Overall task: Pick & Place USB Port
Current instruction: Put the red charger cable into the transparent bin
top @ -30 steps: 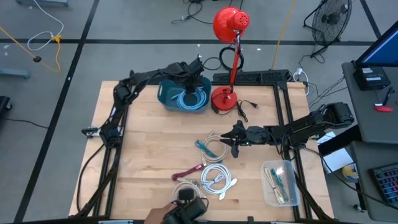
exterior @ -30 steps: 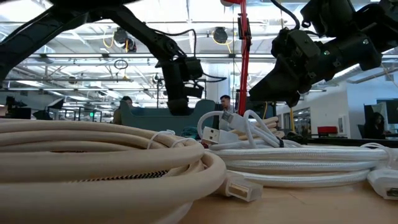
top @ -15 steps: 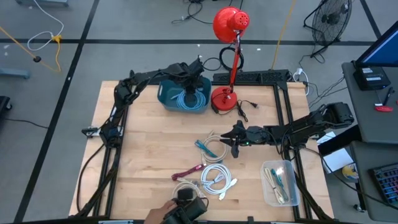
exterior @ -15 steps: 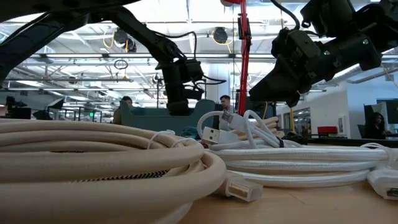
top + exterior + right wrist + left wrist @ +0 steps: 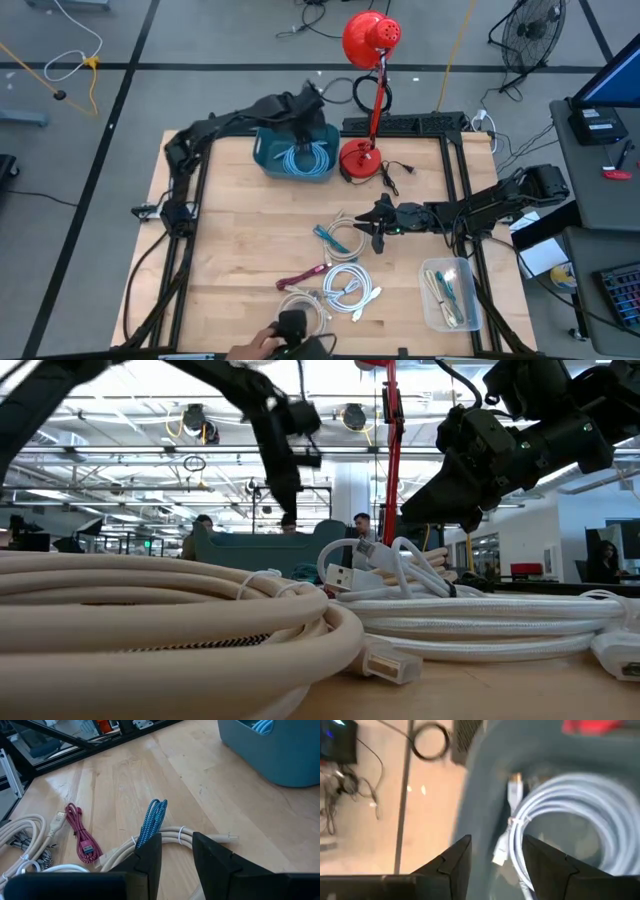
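Near the front of the counter (image 5: 240,250) lie coiled white cables (image 5: 345,285) and a pink cable (image 5: 300,275). Mid-counter, the right hand (image 5: 372,228) hovers over a blue cable (image 5: 152,820), fingers apart and empty. At the far edge, the left hand (image 5: 300,105), fingers apart, hangs above the blue bin (image 5: 270,160), which holds a light blue USB cable (image 5: 560,820).

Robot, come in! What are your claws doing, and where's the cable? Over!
Left tool open, empty, above blue bin. Light-blue cable coiled inside bin. Right tool open over cable pile. Nothing in the way.
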You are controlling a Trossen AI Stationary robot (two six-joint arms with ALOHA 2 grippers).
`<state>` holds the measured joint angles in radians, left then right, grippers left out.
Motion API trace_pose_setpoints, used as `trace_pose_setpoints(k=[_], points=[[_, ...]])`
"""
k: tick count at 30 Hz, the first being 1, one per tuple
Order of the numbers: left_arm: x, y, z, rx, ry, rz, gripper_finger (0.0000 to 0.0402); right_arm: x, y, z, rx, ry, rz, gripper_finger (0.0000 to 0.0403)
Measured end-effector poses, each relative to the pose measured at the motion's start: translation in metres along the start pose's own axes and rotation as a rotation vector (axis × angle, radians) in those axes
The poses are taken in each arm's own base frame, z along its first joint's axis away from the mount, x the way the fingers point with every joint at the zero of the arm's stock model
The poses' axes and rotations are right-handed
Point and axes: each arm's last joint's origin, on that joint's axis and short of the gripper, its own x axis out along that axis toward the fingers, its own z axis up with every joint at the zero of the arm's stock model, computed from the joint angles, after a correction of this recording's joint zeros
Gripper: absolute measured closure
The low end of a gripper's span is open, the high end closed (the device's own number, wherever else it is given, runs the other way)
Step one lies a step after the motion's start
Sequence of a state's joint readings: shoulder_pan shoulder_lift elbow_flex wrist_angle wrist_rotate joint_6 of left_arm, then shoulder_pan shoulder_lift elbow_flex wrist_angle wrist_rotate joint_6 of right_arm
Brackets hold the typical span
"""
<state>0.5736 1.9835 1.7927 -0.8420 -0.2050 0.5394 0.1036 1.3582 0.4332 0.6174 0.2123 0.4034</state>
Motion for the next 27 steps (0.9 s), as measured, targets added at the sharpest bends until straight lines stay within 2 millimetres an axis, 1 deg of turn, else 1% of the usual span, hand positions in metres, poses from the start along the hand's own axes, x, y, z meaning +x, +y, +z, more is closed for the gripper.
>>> trace_pose_setpoints(k=[4, 7, 10, 13, 16, 19, 24, 27], points=[[-0.051, 0.004, 0.0, -0.043, -0.1, 0.019, 0.0222, 0.0, 0.0, 0.0, 0.002, 0.001, 0.0, 0.0303], [-0.09, 0.001, -0.002, -0.083, -0.184, -0.009, 0.0222, 0.0, 0.0, 0.0, 0.002, 0.002, -0.001, 0.0303], [-0.129, -0.008, -0.005, -0.106, -0.299, -0.111, 0.0222, 0.0, 0.0, 0.0, 0.003, 0.002, -0.001, 0.0303], [-0.159, -0.025, -0.005, -0.125, -0.389, -0.236, 0.0222, 0.0, 0.0, 0.0, 0.003, 0.002, -0.001, 0.0303], [-0.18, -0.054, -0.002, -0.091, -0.417, -0.358, 0.0222, 0.0, 0.0, 0.0, 0.003, 0.002, -0.001, 0.0303], [-0.193, -0.089, 0.004, -0.029, -0.397, -0.434, 0.0222, 0.0, 0.0, 0.0, 0.002, 0.002, -0.001, 0.0303], [-0.209, -0.154, 0.01, 0.07, -0.366, -0.491, 0.0222, 0.0, 0.0, 0.0, -0.003, 0.002, -0.001, 0.0303], [-0.214, -0.194, 0.005, 0.131, -0.33, -0.49, 0.0222, 0.0, 0.0, 0.0, -0.004, 0.002, 0.0, 0.0303]])
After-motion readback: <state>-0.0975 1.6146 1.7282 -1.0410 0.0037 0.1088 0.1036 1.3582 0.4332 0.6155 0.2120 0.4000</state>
